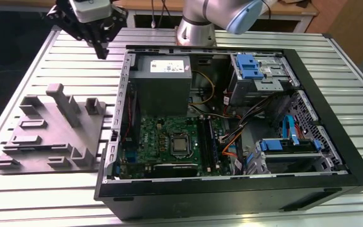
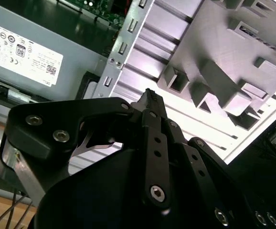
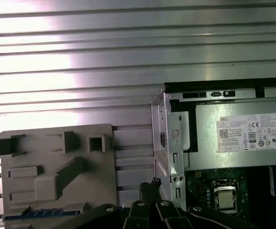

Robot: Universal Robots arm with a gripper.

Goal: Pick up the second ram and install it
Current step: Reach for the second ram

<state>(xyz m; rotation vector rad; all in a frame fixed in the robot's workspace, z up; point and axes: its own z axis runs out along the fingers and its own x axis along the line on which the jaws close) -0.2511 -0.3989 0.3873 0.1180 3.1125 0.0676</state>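
The tool point(image 1: 102, 53) is seen closed and empty over the tabletop point(image 1: 55, 61), apart from the second ram point(image 3: 38, 212) (seated in the grey holder point(image 3: 95, 181)). Gripped askew, it could be jammed in its slot

A white sticker point(image 3: 251, 133) sits on the grey power box point(image 3: 209, 152), and it has rows of tiny black words, a bar code and little round signs. In the second wrist view the sticker point(image 2: 21, 52) shows the same small signs in boxes and circles, and in the exterior view the sticker point(image 1: 167, 67) is a pale patch. The tiny words are too small to make out
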